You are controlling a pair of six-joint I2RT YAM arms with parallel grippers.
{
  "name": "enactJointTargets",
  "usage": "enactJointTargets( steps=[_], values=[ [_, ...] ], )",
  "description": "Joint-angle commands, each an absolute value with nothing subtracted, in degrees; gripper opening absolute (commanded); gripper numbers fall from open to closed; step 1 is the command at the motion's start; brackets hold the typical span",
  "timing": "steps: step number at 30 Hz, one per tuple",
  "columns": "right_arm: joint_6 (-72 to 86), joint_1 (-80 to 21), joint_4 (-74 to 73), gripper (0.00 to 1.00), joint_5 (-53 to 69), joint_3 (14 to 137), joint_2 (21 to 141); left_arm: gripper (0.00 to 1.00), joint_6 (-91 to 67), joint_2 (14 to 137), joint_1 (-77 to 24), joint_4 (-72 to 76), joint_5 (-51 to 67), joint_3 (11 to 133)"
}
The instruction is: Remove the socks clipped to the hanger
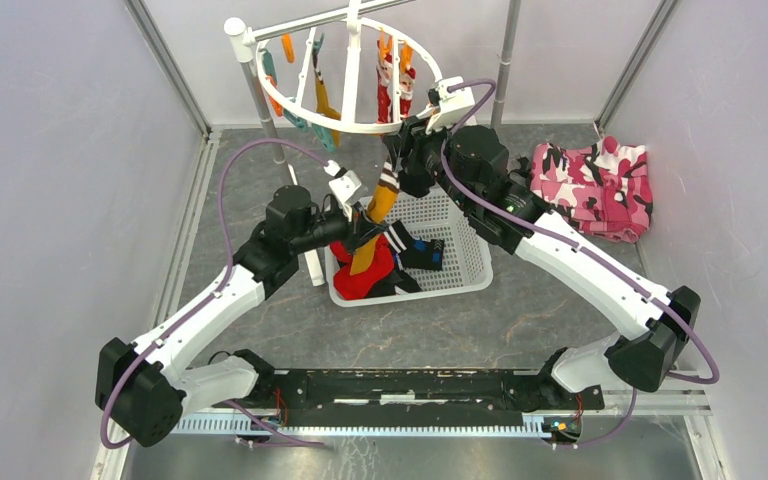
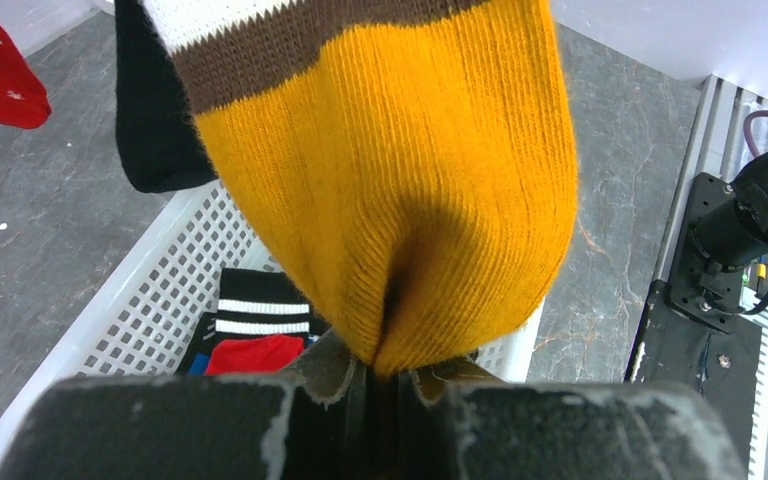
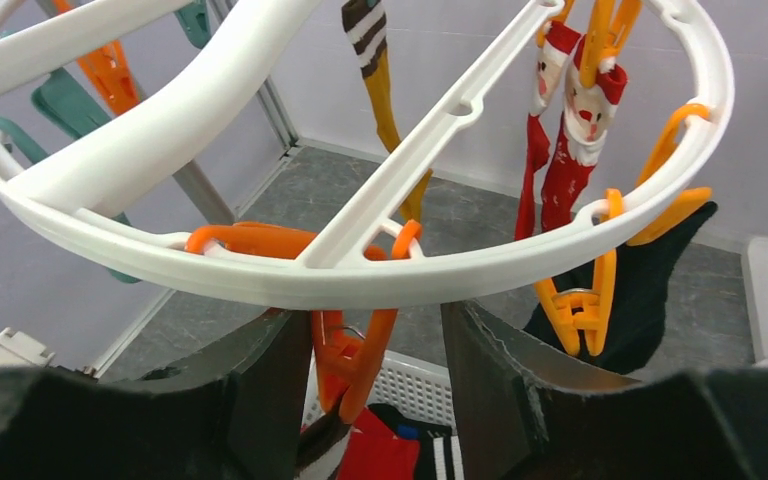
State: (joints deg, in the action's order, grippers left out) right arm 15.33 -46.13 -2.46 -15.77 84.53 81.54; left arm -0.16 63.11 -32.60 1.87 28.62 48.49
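Pinching a mustard-yellow sock [image 2: 390,180], the left hand [image 2: 385,385] hangs over a basket [image 2: 150,300]; the right hand [image 3: 375,350], spread, straddles an orange hanger clip [image 3: 345,365].

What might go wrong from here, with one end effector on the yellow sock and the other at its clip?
1. The left end effector is shut on the yellow sock, whose cuff seems held in the orange clip. Pulling before that clip opens may stretch the sock or tilt the hanger.
2. The right end effector stands open around the clip, close under the hanger's ring. On closing, it may slip off or catch the ring.
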Motion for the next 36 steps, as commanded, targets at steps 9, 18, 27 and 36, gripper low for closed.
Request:
enactJointTargets(
  steps=[9,18,27,36],
  values=[
    [15.25,-46.67,-0.43,0.34,-19.32,86.83,81.47,0.04,1.76,62.24,-33.22,3.67,28.23,48.25],
    [15.71,-46.67,1.76,0.12,-15.64,85.45,80.68,0.05,2.47,61.82,-33.22,3.6,23.95,47.13],
    [15.62,-46.6,-3.98,0.72,-13.98,77.96,73.71,0.69,5.5,61.75,-33.22,3.1,20.1,46.58],
    [13.9,-36.39,-5.73,0.84,-15.76,65.59,66.39,1.0,5.32,60.86,-33.05,3.17,22.04,46.09]
  ],
)
